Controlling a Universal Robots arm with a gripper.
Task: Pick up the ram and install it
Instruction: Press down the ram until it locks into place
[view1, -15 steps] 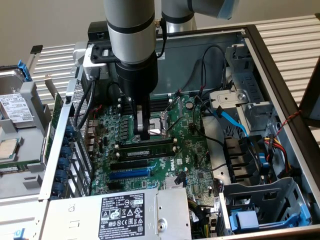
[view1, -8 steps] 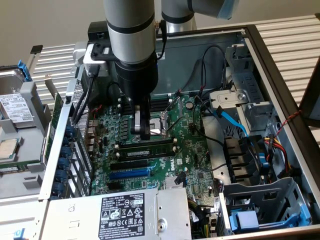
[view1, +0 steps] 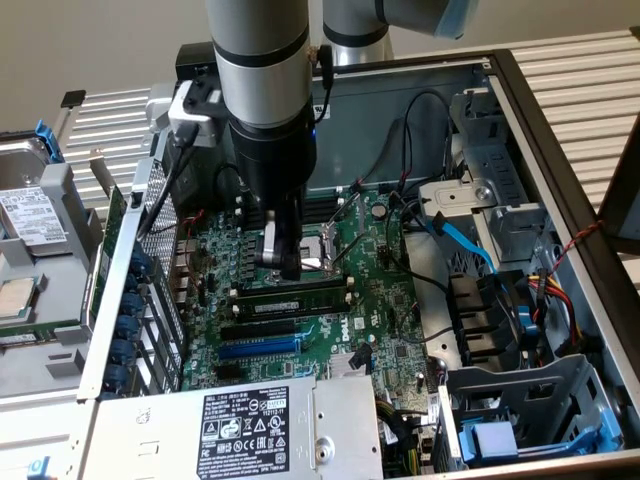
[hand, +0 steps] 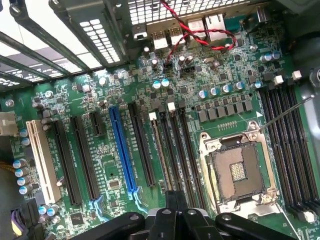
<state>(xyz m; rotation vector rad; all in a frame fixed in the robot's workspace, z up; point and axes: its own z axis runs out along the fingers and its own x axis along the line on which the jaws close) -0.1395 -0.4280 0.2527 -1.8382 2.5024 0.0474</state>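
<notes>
At the exterior view's left, outside the case, you have a loose hard drive (view1: 35, 215) on the slatted bench, well apart from the work. Moving right across the motherboard (view1: 385, 310), you reach the gripper (view1: 290, 268), hanging straight down from the arm with its fingers clenched together. Nothing shows between them, so take it as closed and empty rather than carrying anything.

The ram (view1: 290, 297) lies directly beneath those fingertips, on the side towards the blue expansion slot (view1: 258, 349). It stands on edge along one of the black memory slots, with its long axis running from the exterior view's left to its right, and the fingers come down near its middle. You cannot tell whether the tips touch its top edge or stop just short. You also cannot tell whether it is fully seated.

From the wrist view the gripper (hand: 172, 215) points along the ram (hand: 160, 155), a thin edge in its slot running away from the fingers between the blue expansion slot (hand: 122, 150) and the open CPU socket (hand: 237, 170).

Further right in the exterior view, the CPU socket (view1: 325, 250) lies just beyond the fingers, and the drive cage (view1: 520, 410) stands well clear.
</notes>
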